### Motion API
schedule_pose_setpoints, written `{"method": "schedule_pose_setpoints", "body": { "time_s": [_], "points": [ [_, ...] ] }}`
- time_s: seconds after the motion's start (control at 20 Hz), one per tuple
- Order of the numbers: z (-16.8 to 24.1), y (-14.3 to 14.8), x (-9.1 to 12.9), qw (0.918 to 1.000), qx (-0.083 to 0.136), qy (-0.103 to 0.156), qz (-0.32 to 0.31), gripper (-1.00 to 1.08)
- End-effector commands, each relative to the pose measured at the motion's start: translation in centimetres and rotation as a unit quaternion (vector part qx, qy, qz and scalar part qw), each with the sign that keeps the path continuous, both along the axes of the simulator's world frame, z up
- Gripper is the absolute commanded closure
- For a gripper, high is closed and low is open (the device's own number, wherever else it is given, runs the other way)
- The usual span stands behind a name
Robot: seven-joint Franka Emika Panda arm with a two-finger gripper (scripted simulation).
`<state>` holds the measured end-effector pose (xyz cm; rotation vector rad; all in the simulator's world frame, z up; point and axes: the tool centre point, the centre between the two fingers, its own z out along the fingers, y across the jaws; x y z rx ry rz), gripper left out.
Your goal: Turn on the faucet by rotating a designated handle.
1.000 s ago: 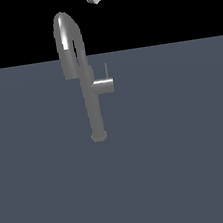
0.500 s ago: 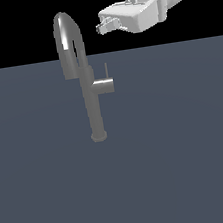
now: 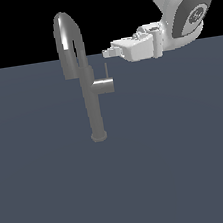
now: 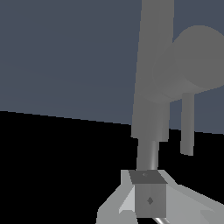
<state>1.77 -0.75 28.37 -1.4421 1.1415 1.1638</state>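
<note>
The faucet (image 3: 91, 104) is a tall grey gooseneck on a small round base, its arched spout at the top. The handle (image 3: 104, 86) is a short cylinder stub jutting from the stem toward the exterior view's right, with a thin pin lever (image 3: 107, 69) standing up from it. My gripper (image 3: 107, 53) hovers just above the pin's tip, apart from it, and its fingers look shut with nothing held. In the wrist view the faucet stem (image 4: 151, 87), the round handle (image 4: 194, 61) and the pin lever (image 4: 187, 124) lie just beyond my gripper (image 4: 148, 192).
A flat dark blue-grey surface (image 3: 182, 163) carries the faucet. My white arm (image 3: 184, 6) reaches in from the exterior view's upper right.
My gripper has come nearly straight down in the exterior view, from the top edge to just above the handle's pin. The faucet and handle have not moved.
</note>
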Motion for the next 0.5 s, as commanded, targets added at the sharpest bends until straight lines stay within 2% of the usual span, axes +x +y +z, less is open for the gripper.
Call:
{"method": "schedule_pose_setpoints", "body": {
  "time_s": [0.0, 0.2, 0.45],
  "points": [
    [-1.1, 0.1, 0.4, 0.9995, 0.019, 0.019, -0.019, 1.08],
    [-2.5, 0.2, 0.7, 0.9976, 0.040, 0.041, -0.040, 1.08],
    [-3.4, 0.4, 0.9, 0.9956, 0.054, 0.055, -0.053, 1.08]
  ]
}}
